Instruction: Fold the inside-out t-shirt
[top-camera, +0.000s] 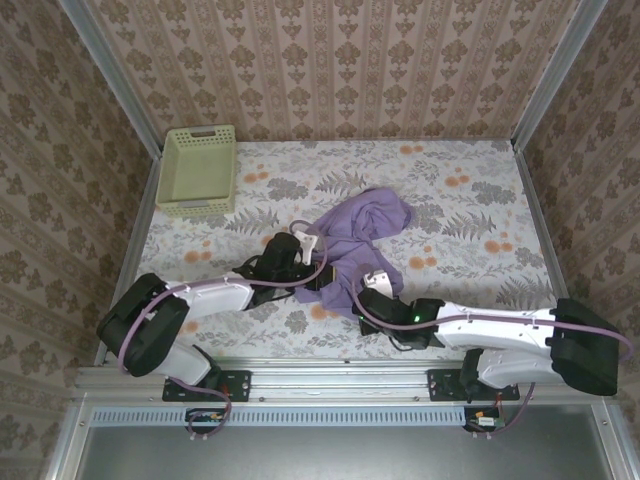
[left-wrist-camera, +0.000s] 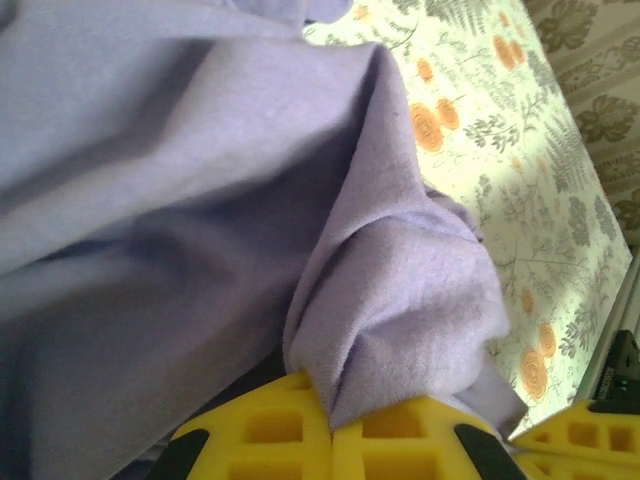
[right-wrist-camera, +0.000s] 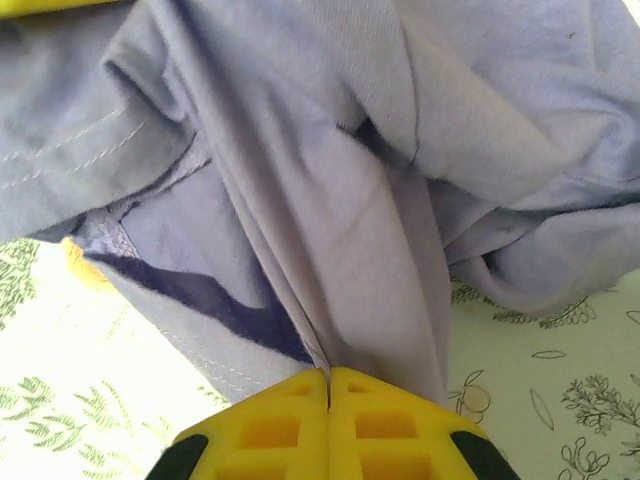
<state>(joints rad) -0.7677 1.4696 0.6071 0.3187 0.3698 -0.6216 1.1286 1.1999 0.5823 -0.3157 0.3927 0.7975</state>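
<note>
Lavender t-shirt (top-camera: 370, 220) is bunched, left jaws and right jaws each clenched on a small pinch; pulling apart may slip one grip.

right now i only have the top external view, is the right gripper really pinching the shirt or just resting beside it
observer: pinching. In the right wrist view the right gripper is shut on a fold of the t-shirt, and the cloth rises from the closed jaws in a tight ridge.
operator: and the left one
observer: In the left wrist view the left gripper is shut on a bunched fold of the shirt too.
</note>
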